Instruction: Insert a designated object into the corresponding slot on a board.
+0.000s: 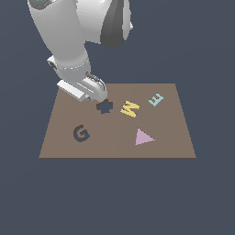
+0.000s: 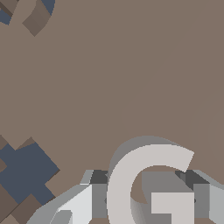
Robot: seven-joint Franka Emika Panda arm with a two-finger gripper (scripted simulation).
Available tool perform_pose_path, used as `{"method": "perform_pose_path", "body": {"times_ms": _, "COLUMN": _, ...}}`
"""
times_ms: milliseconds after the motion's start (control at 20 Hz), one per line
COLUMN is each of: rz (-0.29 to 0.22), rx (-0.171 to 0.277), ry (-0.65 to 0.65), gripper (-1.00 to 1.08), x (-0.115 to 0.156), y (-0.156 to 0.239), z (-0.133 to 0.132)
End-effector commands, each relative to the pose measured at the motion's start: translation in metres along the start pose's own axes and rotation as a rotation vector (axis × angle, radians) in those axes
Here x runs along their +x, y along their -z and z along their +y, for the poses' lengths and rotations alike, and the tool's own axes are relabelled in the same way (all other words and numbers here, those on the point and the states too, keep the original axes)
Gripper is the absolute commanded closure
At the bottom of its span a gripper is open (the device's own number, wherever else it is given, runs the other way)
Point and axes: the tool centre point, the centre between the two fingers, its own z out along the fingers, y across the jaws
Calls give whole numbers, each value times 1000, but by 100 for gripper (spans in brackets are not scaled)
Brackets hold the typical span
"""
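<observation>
Flat brown board [image 1: 170, 137] resting on plain dark blue-grey floor [image 1: 117, 202]. Carries yellow W [image 1: 130, 109], teal E [image 1: 156, 99], pink triangle [image 1: 143, 137]. Also recessed: dark G slot [image 1: 81, 133], lumpy cross-shaped recess [image 1: 105, 107].

G slot [image 1: 81, 133]: open, nothing over it | nearest raised piece: W [image 1: 130, 109], well apart | arm [image 1: 69, 41] looms over board's [image 1: 174, 137] far corner

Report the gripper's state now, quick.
Gripper: shut on the pale grey-white G-shaped block, fingers pressed against both its sides, above the flat brown square board.
</observation>
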Motion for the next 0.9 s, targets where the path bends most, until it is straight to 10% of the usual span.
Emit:
{"method": "perform_pose_path", "body": {"times_ms": 0, "rz": 0, "rx": 0, "ry": -66, "gripper": 108, "x": 0, "y": 0, "z": -6}}
{"method": "perform_pose_path", "body": {"times_ms": 850, "rz": 1, "rx": 1, "ry": -658, "gripper": 108, "x": 17, "y": 3, "z": -61}}
